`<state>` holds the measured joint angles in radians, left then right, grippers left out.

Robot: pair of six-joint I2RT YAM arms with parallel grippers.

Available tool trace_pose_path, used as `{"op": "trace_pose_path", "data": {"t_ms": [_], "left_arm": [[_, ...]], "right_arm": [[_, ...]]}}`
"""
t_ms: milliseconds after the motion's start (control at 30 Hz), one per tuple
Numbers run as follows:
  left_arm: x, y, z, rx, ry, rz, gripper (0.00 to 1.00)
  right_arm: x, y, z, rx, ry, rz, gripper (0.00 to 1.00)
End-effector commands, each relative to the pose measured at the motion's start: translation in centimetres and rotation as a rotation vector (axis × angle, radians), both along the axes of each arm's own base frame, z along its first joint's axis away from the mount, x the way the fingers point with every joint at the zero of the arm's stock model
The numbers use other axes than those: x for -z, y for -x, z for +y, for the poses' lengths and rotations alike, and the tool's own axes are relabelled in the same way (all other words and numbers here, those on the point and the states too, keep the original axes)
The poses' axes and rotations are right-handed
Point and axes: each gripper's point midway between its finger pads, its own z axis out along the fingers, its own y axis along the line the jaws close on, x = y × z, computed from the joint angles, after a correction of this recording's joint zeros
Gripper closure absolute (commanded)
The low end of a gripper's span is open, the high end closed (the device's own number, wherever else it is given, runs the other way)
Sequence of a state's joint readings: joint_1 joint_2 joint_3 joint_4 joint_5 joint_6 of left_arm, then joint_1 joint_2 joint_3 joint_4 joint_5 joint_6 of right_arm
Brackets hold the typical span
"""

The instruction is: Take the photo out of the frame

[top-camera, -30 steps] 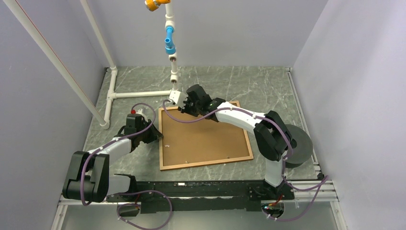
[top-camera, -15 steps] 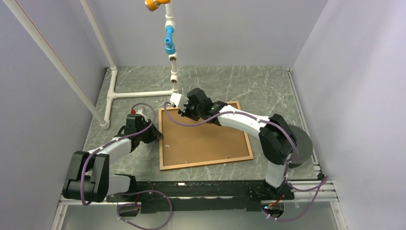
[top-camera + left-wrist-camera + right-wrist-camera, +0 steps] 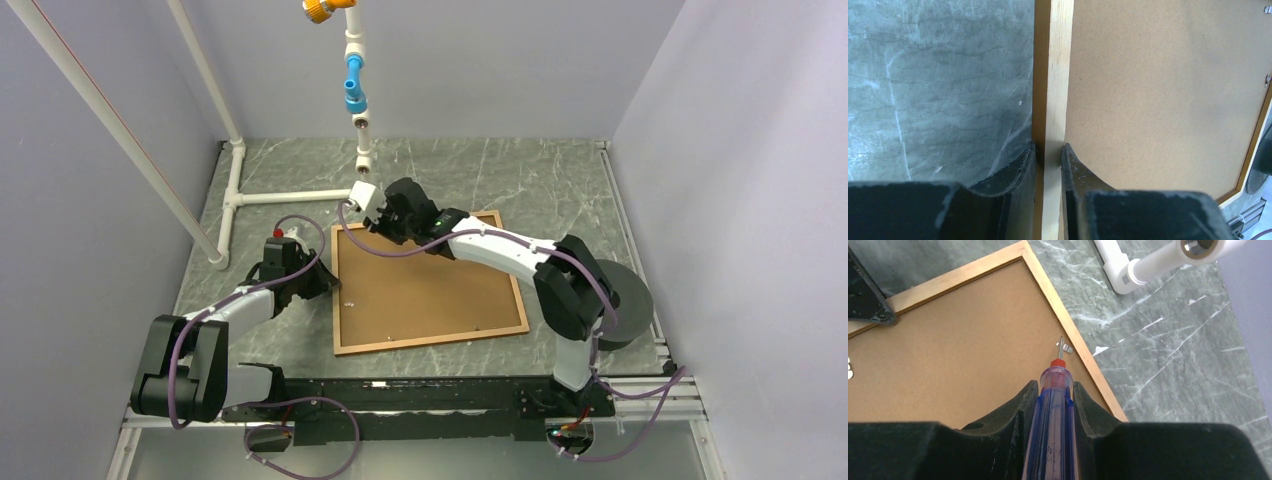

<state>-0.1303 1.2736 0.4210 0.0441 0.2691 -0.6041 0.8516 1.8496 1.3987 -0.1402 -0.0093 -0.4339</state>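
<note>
The frame (image 3: 432, 340) lies face down on the table with its plain brown backing board (image 3: 425, 290) up. The photo is hidden under the board. My left gripper (image 3: 325, 283) is shut on the frame's left rail (image 3: 1058, 75), one finger on each side (image 3: 1049, 150). My right gripper (image 3: 388, 230) is at the frame's far edge near the far left corner. It is shut (image 3: 1055, 385) on a blue clear-handled screwdriver (image 3: 1052, 430). The screwdriver's tip is at a small metal tab (image 3: 1062, 346) by the rail (image 3: 1050, 295).
A white pipe stand (image 3: 290, 196) lies on the table behind the frame, its end close to the right gripper (image 3: 1158, 262). A pipe with blue and orange fittings (image 3: 355, 95) hangs above. A grey roll (image 3: 625, 300) sits at the right. More tabs line the frame's near rail.
My right gripper with the screwdriver has shifted slightly left along the frame's far edge. The left gripper and the frame have not moved.
</note>
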Motion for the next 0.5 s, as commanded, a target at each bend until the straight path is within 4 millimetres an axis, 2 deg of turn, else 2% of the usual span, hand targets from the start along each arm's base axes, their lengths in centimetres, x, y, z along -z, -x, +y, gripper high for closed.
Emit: {"op": "trace_pose_path", "data": {"t_ms": [0, 100, 233, 467], "left_arm": [[1.5, 1.3, 0.2, 0.01, -0.02, 0.058, 1.0], [1.6, 1.2, 0.2, 0.012, -0.02, 0.06, 1.0], [1.5, 1.2, 0.2, 0.013, -0.018, 0.06, 1.0], [1.5, 1.2, 0.1, 0.015, -0.018, 0.058, 1.0]], "right_arm": [[-2.2, -1.1, 2.2, -0.025, -0.076, -0.029, 1.0], [-2.0, -1.1, 2.4, -0.03, -0.08, -0.023, 1.0], [-0.9, -1.5, 2.5, -0.026, -0.047, -0.016, 1.0], [0.7, -2.4, 1.4, 0.012, 0.002, -0.013, 1.0]]}}
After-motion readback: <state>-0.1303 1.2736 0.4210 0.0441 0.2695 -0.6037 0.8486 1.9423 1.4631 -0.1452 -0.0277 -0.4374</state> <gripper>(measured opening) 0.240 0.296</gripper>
